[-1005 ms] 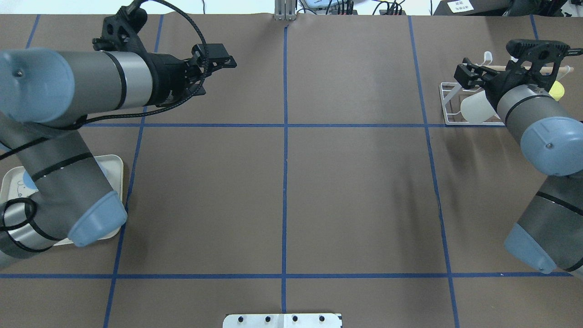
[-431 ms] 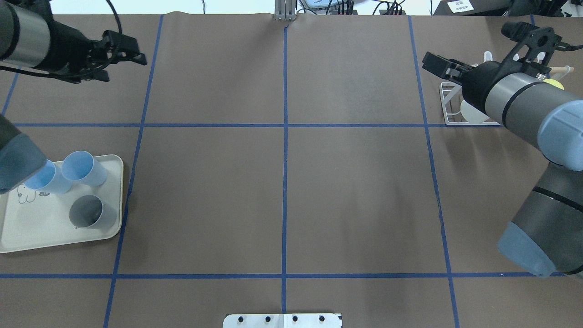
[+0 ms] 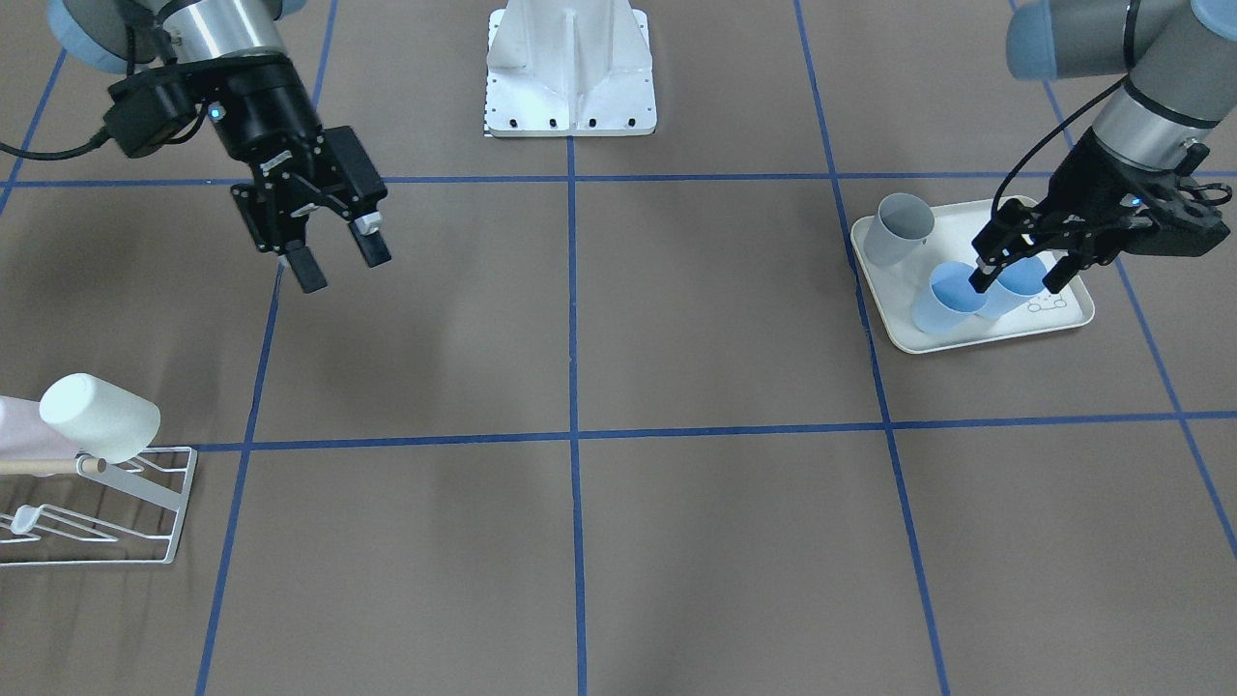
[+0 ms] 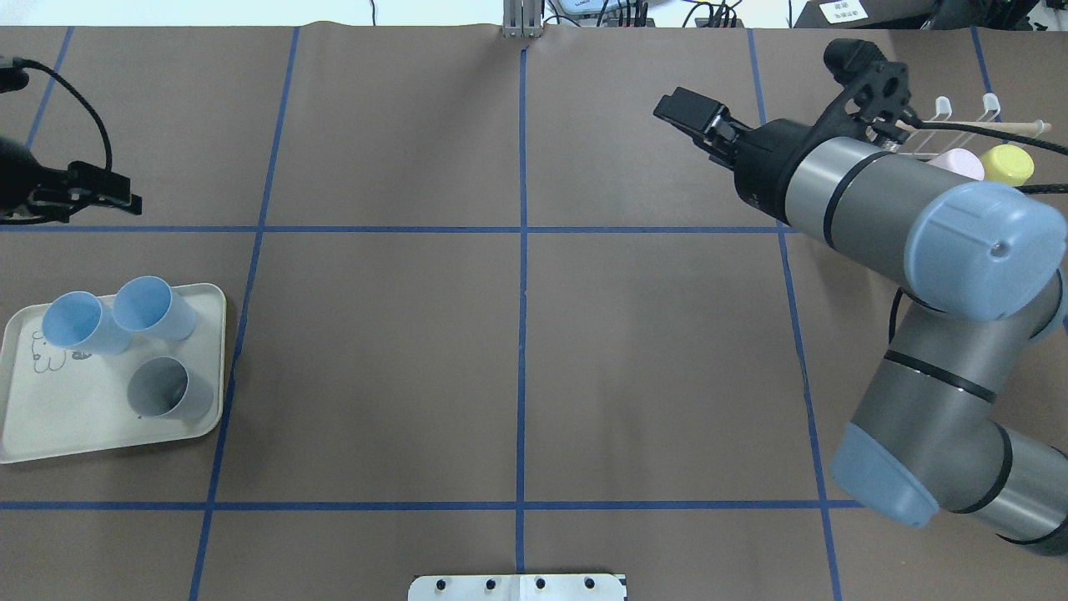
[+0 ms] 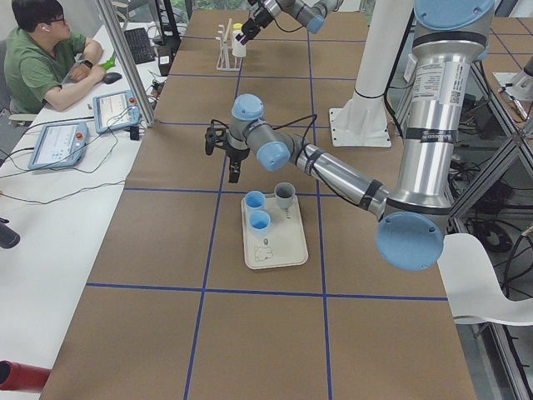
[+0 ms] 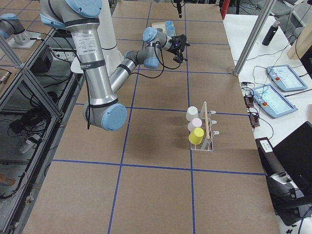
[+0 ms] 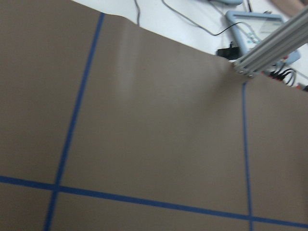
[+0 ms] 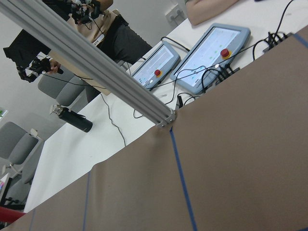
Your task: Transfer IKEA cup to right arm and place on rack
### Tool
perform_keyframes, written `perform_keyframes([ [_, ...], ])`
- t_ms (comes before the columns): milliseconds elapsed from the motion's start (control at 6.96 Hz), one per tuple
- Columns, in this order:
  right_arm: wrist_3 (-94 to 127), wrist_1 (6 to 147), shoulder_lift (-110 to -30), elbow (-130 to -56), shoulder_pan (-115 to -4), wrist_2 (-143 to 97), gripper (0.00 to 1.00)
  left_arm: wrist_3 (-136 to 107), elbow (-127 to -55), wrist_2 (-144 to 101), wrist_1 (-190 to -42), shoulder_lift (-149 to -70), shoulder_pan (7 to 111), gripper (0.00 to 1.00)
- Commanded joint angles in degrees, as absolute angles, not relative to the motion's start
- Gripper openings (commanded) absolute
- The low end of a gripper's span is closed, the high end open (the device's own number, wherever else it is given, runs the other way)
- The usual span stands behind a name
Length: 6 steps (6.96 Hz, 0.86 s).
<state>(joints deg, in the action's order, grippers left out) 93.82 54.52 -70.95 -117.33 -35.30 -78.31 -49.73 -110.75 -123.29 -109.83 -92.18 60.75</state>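
Blue cups (image 3: 942, 302) and a grey cup (image 3: 897, 230) stand on the tray (image 3: 1015, 331), none grasped yet. Left gripper (image 3: 1017, 278) hovers near them, fingers wide, empty; right gripper (image 3: 343, 269) likewise wide and empty. Three other cups (image 6: 196, 125) already hang on the rack (image 6: 209, 136); pickup, handover, placing remain.

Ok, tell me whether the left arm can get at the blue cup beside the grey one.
Probably yes. The left gripper hangs open, raised near the far edge of the tray, with nothing between it and the blue cup. The second blue cup sits close beside it, so finger room looks tight.
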Motion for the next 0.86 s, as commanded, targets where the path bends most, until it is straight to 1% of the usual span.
perform_keyframes([
  [0,99.39,54.41,-67.16,-116.9,-31.57,-78.22,1.0,-36.09,-106.9,-123.4,-106.02,-88.25,62.04,1.0],
  [144,99.49,54.4,-67.06,-116.89,-30.25,-77.79,1.0,-32.9,-104.35,-123.57,-106.69,-86.33,62.14,1.0],
  [287,99.49,54.4,-67.06,-116.63,-29.19,-76.91,1.0,-32.26,-102.85,-123.57,-107.22,-86.05,62.14,1.0],
  [718,99.49,54.23,-67.06,-116.37,-28.92,-76.73,1.0,-32.96,-102.83,-123.66,-107.23,-85.35,61.79,1.0],
])
